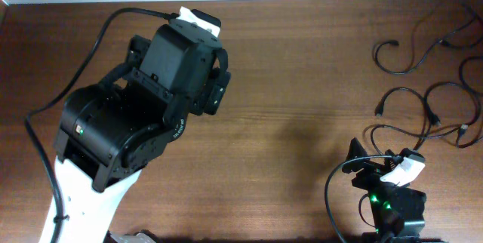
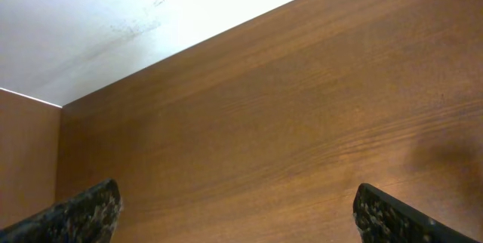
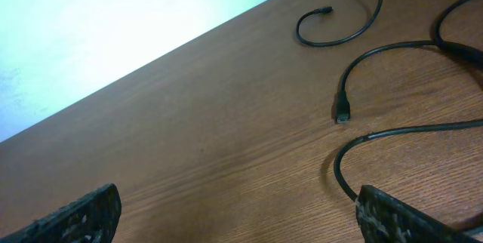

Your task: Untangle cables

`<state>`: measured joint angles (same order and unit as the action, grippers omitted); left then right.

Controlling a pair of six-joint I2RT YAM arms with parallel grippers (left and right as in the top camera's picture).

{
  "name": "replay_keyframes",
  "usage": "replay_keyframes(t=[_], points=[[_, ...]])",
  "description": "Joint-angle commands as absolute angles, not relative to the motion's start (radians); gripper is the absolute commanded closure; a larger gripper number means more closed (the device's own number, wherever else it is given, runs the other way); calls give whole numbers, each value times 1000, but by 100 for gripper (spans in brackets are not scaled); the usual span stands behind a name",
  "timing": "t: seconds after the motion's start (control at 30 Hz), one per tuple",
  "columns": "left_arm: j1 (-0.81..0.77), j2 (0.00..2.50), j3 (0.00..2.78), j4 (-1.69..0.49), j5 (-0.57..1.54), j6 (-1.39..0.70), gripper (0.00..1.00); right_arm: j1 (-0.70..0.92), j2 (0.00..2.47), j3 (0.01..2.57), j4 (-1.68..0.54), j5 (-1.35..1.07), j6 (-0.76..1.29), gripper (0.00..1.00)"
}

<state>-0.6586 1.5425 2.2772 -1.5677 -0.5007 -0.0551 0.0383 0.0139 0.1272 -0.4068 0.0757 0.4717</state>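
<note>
Brown wooden worktop point(image 1: 302, 69) carries the black cables point(image 1: 423, 103), loosely looped at its right side with their plugs lying apart. Left pincer point(image 2: 238, 224) is spread wide over bare wood, holding nothing. Right pincer point(image 3: 238, 224) is likewise spread wide and empty; one cable loop point(image 3: 343, 160) curves just beside its fingertip point(image 3: 392, 216).

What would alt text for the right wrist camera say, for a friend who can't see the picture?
Several thin black cables loop across the right side of a brown wooden table, one ending in a small plug. The right claw is open and empty over bare wood, with its two dark fingertips in the bottom corners.
</note>
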Motion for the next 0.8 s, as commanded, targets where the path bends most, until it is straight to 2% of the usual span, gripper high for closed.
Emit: replay_keyframes(t=[0.0,0.07,0.13,0.27,0.37,0.53,0.77], points=[[-656,1529,2279,-1599,-481,-48,1,46,4,120,-407,91,477,1],[-656,1529,2279,-1598,-393,-48,1,46,4,120,-407,91,476,1],[-656,1529,2279,-1539,-424,-28,1,46,4,120,-407,91,476,1],[-622,1524,2276,-1333,-422,-4,1,46,4,120,-407,91,476,1],[-559,1479,2222,-1124,-278,98,1,46,4,120,-407,91,476,1],[-470,1325,1995,-776,-102,200,1,46,4,120,-407,91,477,1],[-360,1060,1590,-498,-17,200,1,46,4,120,-407,91,476,1]])
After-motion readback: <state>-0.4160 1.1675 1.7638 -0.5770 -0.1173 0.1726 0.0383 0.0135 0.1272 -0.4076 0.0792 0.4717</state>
